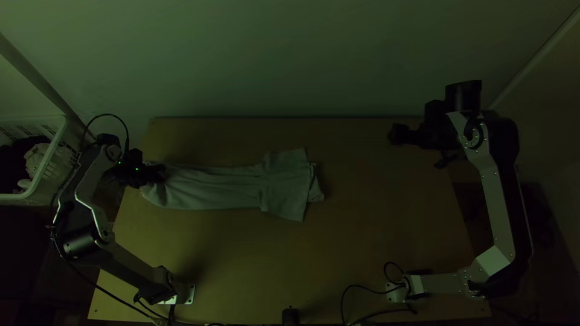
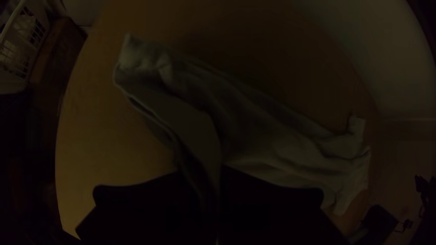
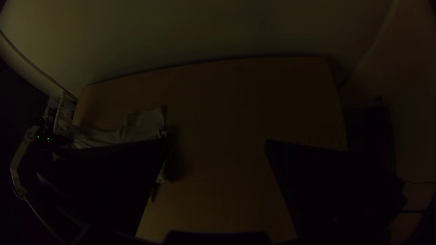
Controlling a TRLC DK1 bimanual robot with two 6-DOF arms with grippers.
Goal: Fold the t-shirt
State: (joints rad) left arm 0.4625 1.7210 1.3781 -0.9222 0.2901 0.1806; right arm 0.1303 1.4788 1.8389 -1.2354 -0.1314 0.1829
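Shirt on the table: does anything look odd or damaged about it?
The shirt looks uneven: the left gripper pinches one end, pulling the cloth up in creases, while the other end lies flatter. I can make out no damage.

T-shirt (image 1: 211, 188): pale, wrinkled, laid in a long, narrow strip across the table (image 1: 374, 241)
Sleeve end (image 1: 287, 184): wider, near mid-table
Opposite end: between the left hand's (image 1: 162, 172) fingers

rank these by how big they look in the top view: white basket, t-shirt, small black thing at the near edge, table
1. table
2. t-shirt
3. white basket, cut off by the view's edge
4. small black thing
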